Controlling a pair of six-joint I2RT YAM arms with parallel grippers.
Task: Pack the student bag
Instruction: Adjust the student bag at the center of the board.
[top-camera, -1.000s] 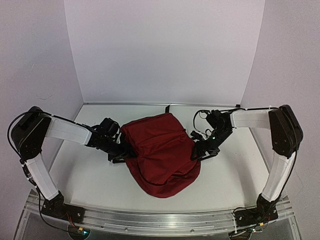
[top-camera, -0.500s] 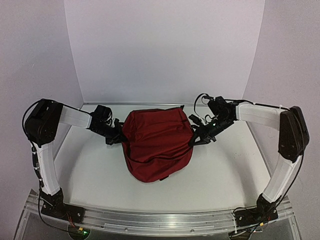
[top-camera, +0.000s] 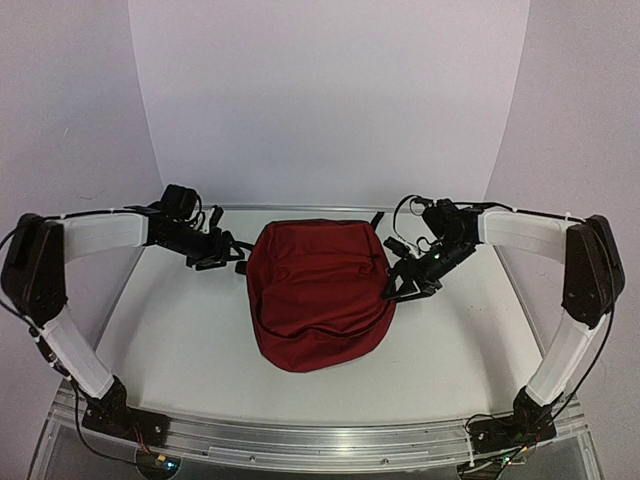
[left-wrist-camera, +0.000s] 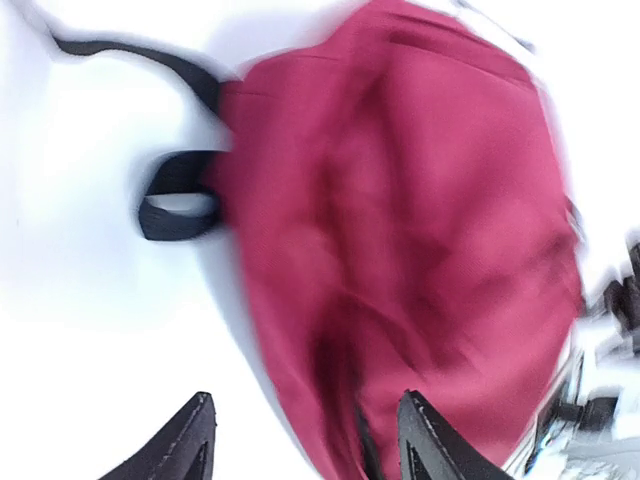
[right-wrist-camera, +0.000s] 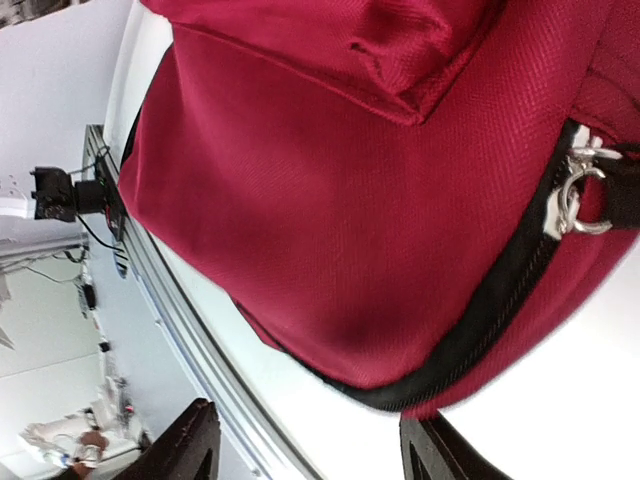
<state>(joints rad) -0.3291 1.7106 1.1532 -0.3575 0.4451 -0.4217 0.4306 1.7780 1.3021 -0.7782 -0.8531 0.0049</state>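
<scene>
We see the dark red student bag (top-camera: 315, 295) lying in the middle of the desk (top-camera: 180, 340). Our left tool (top-camera: 235, 265) hangs just off the bag at its 10 o'clock, jaws spread wide and holding nothing. Our right tool (top-camera: 395, 288) sits close against the bag's side at 3 o'clock, jaws likewise apart and empty.
</scene>
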